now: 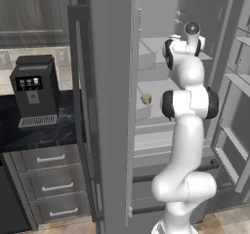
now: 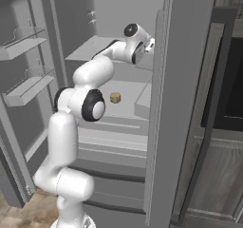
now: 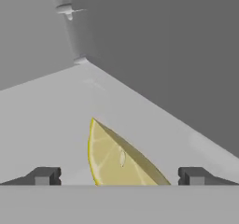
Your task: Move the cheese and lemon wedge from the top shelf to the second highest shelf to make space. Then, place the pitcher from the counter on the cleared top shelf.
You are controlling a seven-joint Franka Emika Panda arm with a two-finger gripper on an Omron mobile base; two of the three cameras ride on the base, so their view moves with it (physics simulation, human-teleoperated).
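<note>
The lemon wedge (image 3: 119, 160), bright yellow and pointed, lies on the top shelf (image 3: 42, 111) near the fridge's back corner. My gripper (image 3: 119, 176) is open, and the wedge sits between its two fingertips (image 3: 44, 175) without touching either. From the base views, my hand (image 2: 142, 44) reaches deep over the top shelf (image 2: 88, 51). The cheese (image 2: 115, 97), a small tan cylinder, stands on the second highest shelf (image 2: 130, 87); it also shows as the cheese (image 1: 146, 99) from the left. The pitcher is out of view. The black marble counter (image 1: 44, 130) runs left of the fridge.
A black coffee machine (image 1: 33, 89) stands on the counter above grey drawers (image 1: 51, 179). The fridge's open door with its bins (image 2: 26, 87) hangs to one side. A grey bin (image 1: 146, 57) sits on the fridge's open door.
</note>
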